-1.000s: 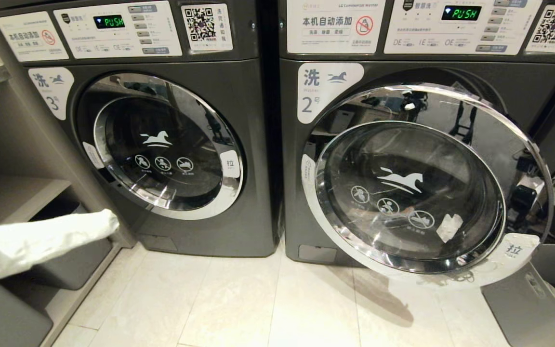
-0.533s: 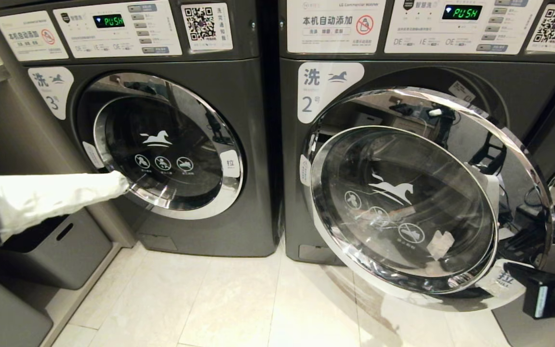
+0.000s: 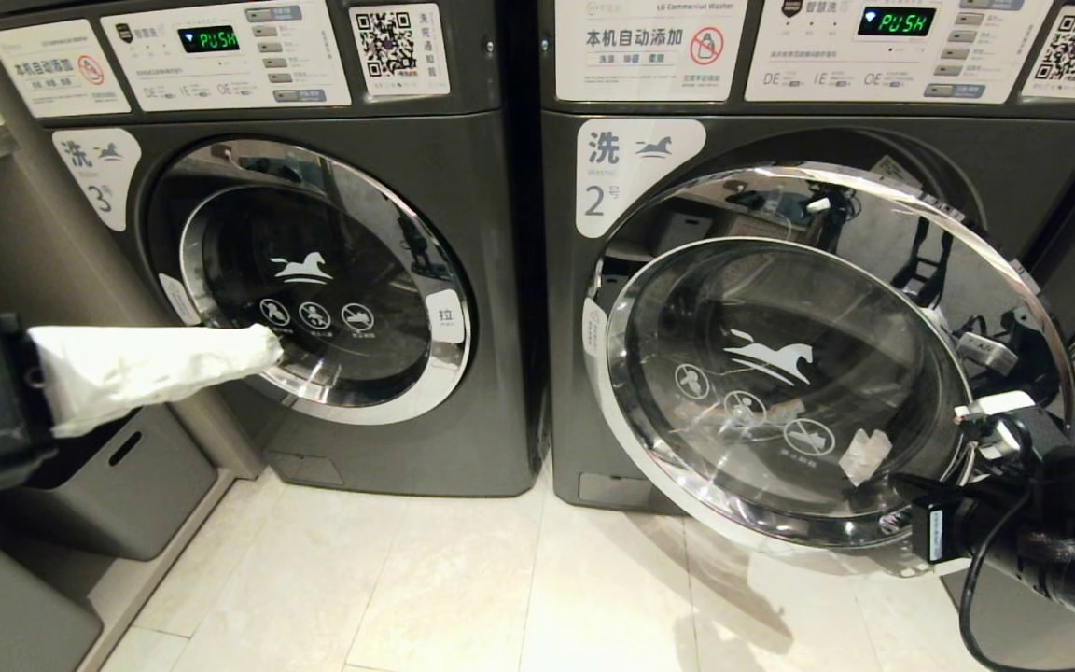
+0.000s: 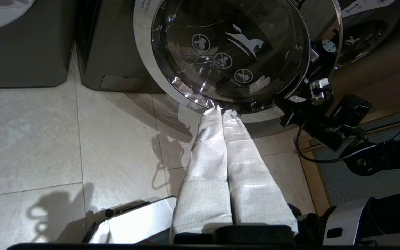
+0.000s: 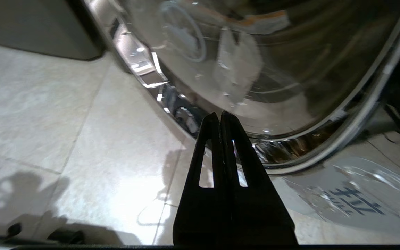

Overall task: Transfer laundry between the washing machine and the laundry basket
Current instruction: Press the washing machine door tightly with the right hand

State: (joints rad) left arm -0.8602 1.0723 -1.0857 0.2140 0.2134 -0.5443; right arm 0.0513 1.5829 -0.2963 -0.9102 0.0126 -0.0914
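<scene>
Nearest to me, my left gripper [image 4: 223,113] reaches in from the left side, its cloth-wrapped fingers [image 3: 155,369] pressed together with nothing between them. In the head view its tip sits in front of the lower left rim of the number 3 washer's door [image 3: 309,280], which is closed. Below that arm, grey storage bins [image 3: 127,495] sit in the shelf unit at the floor's left edge.

On the right, my right gripper [image 5: 219,116] is low, just beside the bottom rim of the number 2 washing machine's door [image 3: 780,373]. Its black fingers [image 5: 236,139] are clenched flat against each other, holding nothing. The arm and its cables [image 3: 1013,541] crowd the lower right corner, by the door's pull tab [image 5: 356,203].

That door stands ajar, swung out over the pale tiled floor [image 3: 463,579], and its chrome ring and glass cover the drum opening from where I look. I can't see any laundry. A grey basket [image 3: 995,625] corner shows behind the right arm at the floor's right edge, mostly hidden.

Farther back, both control panels [image 3: 892,23] read PUSH in green.
</scene>
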